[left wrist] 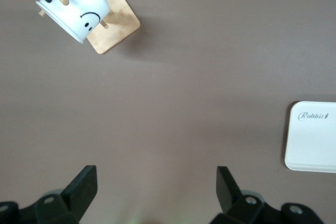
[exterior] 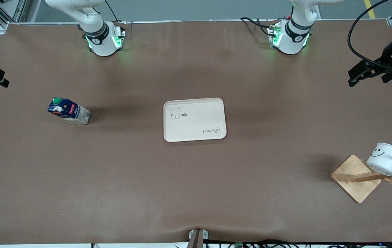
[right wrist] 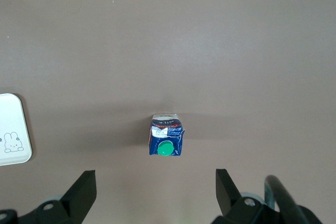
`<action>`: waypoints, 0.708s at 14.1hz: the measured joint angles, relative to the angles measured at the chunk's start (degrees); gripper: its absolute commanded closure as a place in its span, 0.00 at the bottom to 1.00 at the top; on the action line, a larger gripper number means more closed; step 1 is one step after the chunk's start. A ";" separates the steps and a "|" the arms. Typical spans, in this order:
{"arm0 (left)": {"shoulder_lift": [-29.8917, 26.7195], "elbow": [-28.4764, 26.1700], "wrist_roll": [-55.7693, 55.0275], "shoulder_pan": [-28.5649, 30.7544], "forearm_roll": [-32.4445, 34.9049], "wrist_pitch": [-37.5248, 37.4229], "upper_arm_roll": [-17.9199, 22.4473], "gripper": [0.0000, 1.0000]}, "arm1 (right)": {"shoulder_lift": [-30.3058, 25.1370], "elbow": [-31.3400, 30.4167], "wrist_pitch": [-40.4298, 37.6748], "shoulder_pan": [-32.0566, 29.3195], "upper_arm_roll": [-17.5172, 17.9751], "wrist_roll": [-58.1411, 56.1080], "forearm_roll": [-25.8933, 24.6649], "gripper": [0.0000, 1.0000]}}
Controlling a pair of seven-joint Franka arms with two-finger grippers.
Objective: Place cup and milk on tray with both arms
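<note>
The cream tray (exterior: 194, 119) lies flat at the table's middle, with nothing on it. The dark-blue milk carton (exterior: 68, 111) with a green cap stands toward the right arm's end. The white smiley cup (exterior: 387, 158) hangs by its black handle on a wooden rack peg toward the left arm's end. My left gripper (exterior: 353, 78) is open and empty in the air, apart from the cup. Its wrist view shows the cup (left wrist: 79, 9) and a tray edge (left wrist: 314, 137). My right gripper (exterior: 1, 78) is open and empty; its wrist view shows the milk (right wrist: 166, 141) and a tray corner (right wrist: 13, 129).
The rack's square wooden base (exterior: 356, 178) sits under the cup, nearer to the front camera than the tray; it also shows in the left wrist view (left wrist: 118, 22). The brown table surface (exterior: 196, 189) spreads around the tray. A black cable (right wrist: 283, 198) hangs by the right gripper.
</note>
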 measured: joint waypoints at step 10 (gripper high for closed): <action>3.00 -0.14 0.39 3.10 0.20 -0.50 0.44 0.00 | 0.00 0.01 -0.01 -0.12 -0.11 0.05 0.00 0.00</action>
